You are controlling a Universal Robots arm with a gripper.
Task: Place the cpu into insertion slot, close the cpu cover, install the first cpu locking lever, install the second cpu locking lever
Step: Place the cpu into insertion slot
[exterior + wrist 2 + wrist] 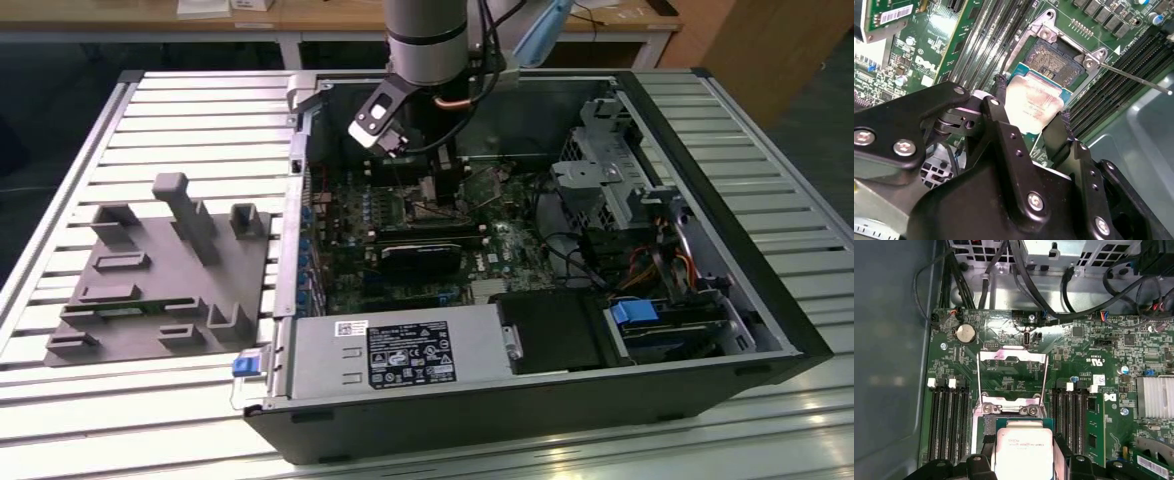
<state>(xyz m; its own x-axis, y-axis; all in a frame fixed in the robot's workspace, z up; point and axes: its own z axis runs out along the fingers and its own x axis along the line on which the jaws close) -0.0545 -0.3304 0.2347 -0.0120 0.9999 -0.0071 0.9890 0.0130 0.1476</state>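
The gripper is clamped on the cpu, one black finger on each side of it. The second wrist view is the one that really shows this: silver-grey top facing up, green edge peeking out, pinched by two opposite edges.

That view also shows the insertion slot sitting bare just past the chip, dark centre fully exposed, so the cpu isn't seated. It's over or at the near edge of the socket, and I honestly can't tell if it's touching. A thin metal lever rod sticks out from one corner of the socket, swung clear of it.

The first wrist view looks straight over the chip instead. Here the cpu blocks most of the socket, but you get the cpu cover, which is flipped open beyond the slot with green motherboard visible through its window. There are banks of long black memory slots on either side of the socket, a coin battery further out, and a finned silver heatsink off to one side.

The exterior view gives the big picture: the arm reaches down into an open computer case lying on a slatted table. A grey fixture sits on the exterior view's left, right beside the case.
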